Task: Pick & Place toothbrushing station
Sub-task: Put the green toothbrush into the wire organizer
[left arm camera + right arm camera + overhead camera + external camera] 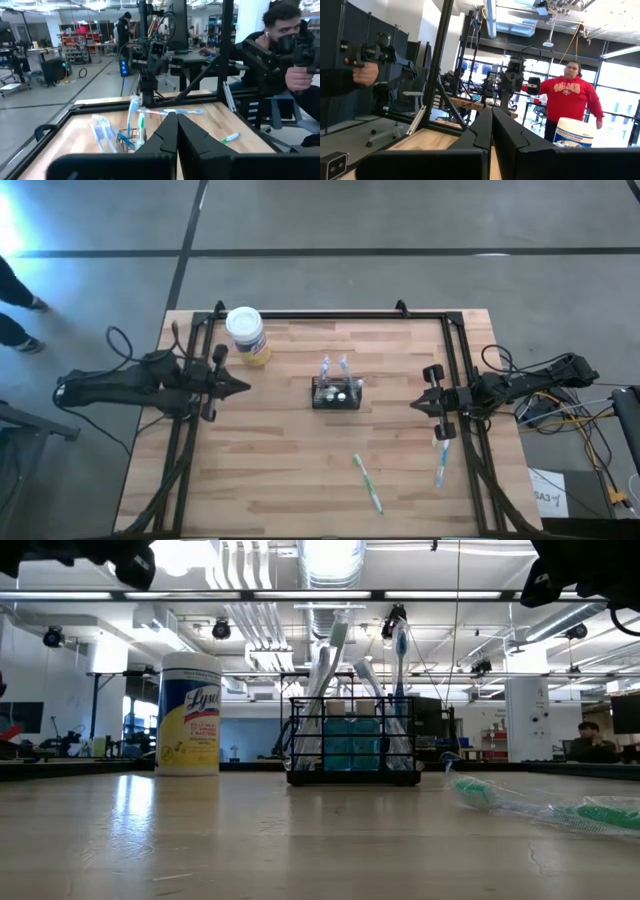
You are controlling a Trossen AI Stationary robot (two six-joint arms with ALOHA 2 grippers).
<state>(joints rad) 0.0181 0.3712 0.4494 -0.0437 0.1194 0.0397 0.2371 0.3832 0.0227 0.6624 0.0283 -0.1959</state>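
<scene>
Mid-table, toothbrushing station (336,394) (brushes upright)

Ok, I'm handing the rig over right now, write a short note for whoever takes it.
Left gripper: shut, empty, at the table's left edge.
Right gripper: shut, empty, at the right edge.
Station: upright mid-table, with brushes standing in it, not touched by either arm.
Loose: green toothbrush and blue toothbrush flat on the table near the right arm; wipes jar near the left arm.
Done: nothing visible yet.
Left: open a gripper, grasp the station, move it to its spot.
</scene>
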